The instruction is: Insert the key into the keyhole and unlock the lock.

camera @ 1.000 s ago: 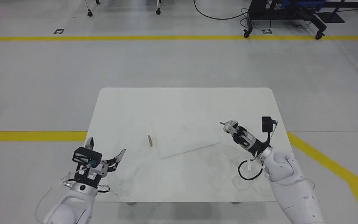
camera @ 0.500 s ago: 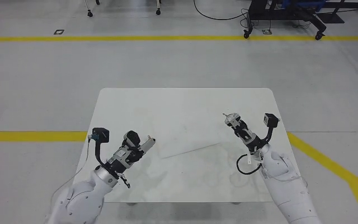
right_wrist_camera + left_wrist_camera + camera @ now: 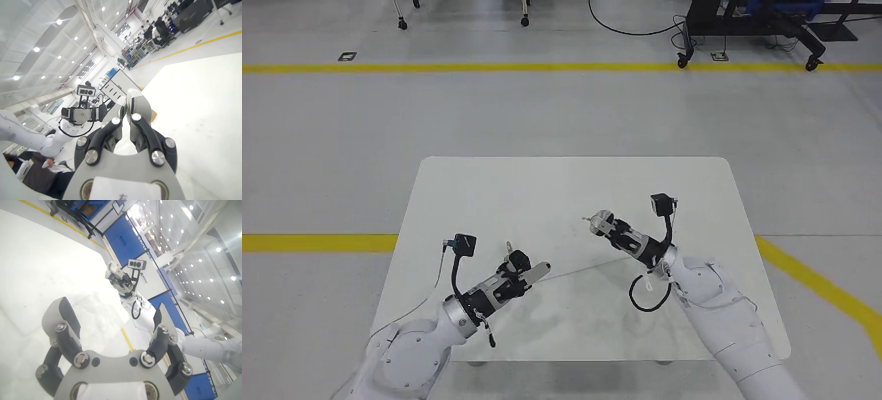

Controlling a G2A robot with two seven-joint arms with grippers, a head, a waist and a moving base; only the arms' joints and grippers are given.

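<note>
The right gripper (image 3: 599,220) is pinched tight on the key (image 3: 591,217). Its fingers are pressed together with only that thin bit of metal between them (its own wrist cam shows the squeeze best). It hangs over the middle of the table (image 3: 492,190), above the white sheet (image 3: 567,245).

The left gripper (image 3: 113,317) is spread wide with nothing between the fingers. It hangs high over the near-left part of the table, and it doesn't look like it's touching anything.

Count: two grippers, one key, one lock, one sheet, one table.

The key's tip pokes out past the right fingertips. Its long axis runs in line with that gripper and points toward the left side of the table.

The lock (image 3: 509,246) sits on the table just beside the left gripper's fingertips, well apart from the key. It's too small to tell which way the keyhole faces.
</note>
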